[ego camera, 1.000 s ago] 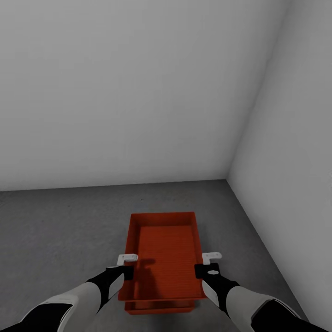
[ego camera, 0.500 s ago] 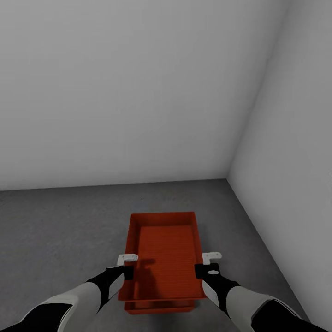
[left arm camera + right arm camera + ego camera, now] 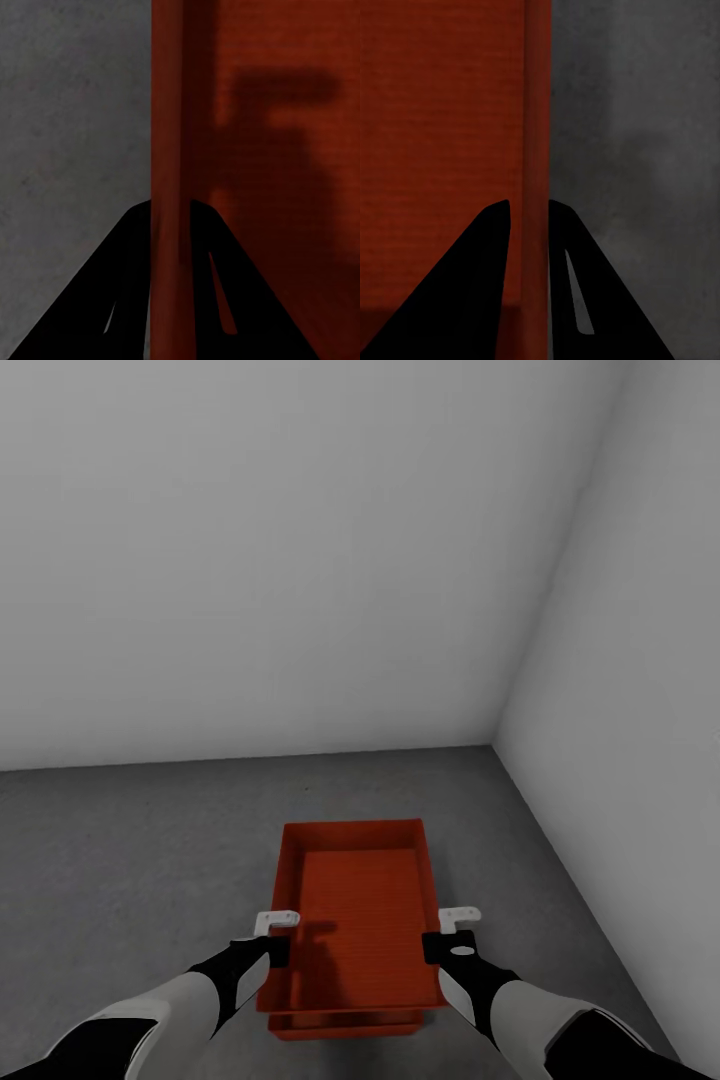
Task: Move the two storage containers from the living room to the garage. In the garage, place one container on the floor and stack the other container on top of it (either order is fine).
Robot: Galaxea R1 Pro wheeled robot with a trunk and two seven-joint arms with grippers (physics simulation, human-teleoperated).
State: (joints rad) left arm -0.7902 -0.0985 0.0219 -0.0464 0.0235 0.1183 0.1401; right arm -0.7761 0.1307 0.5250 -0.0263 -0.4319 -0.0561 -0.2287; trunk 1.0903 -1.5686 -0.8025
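**Container held by both grippers over the concrete floor**

The container (image 3: pixel 360 905), an orange-red tray with low walls, sits in the lower middle of the head view, its long sides running away from the camera. Below its near edge a second orange-red rim (image 3: pixel 345 1022) shows, lying just under the first; whether the two touch cannot be told. Grey concrete floor (image 3: pixel 140 840) surrounds them, and white walls (image 3: pixel 260 550) fill the upper part of the frame, meeting in a corner at the right.

The left gripper (image 3: pixel 268 938) is at the tray's left long wall, in the lower left of the frame. In the left wrist view its two dark fingers (image 3: pixel 124 300) stand one on each side of that wall (image 3: pixel 166 150), clamped on it, with floor on one side and the tray's ribbed bottom on the other.

The right gripper (image 3: pixel 450 935) is at the right long wall. In the right wrist view its fingers (image 3: pixel 472 292) likewise straddle the wall (image 3: pixel 537 112), closed on the container.
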